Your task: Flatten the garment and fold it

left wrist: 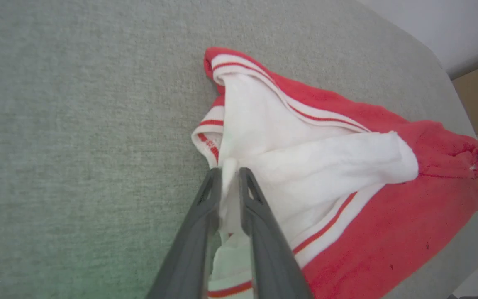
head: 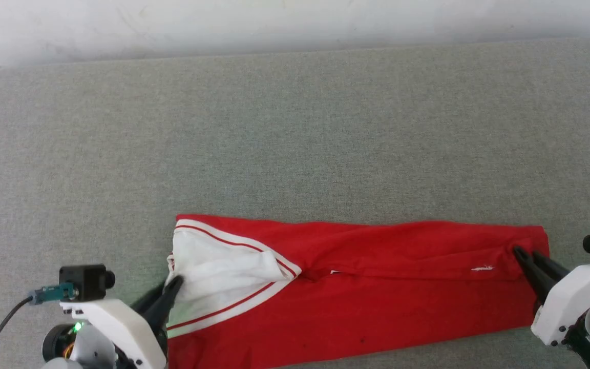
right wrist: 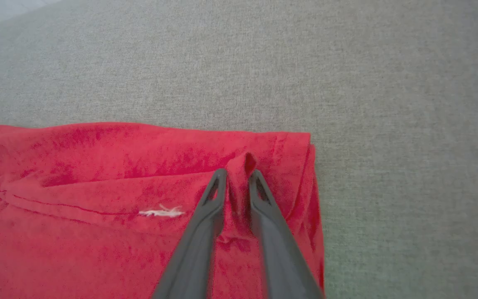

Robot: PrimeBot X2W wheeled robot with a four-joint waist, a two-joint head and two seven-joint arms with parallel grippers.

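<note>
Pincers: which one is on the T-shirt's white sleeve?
The left pincer: it pinches a fold of the white sleeve. The right pincer pinches plain red fabric at the other end of the T-shirt.

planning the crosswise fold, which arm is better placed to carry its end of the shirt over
Right, probably: the right gripper pinches the shirt at its flat, squared end, while the left gripper pinches a bunched white sleeve.

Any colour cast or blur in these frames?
Head view: even light, green glow on the garment beside the left hand. Left wrist view: green cast lower left, red washed pinkish. Right wrist view: the right hand looks smeared near the bottom edge.
</note>
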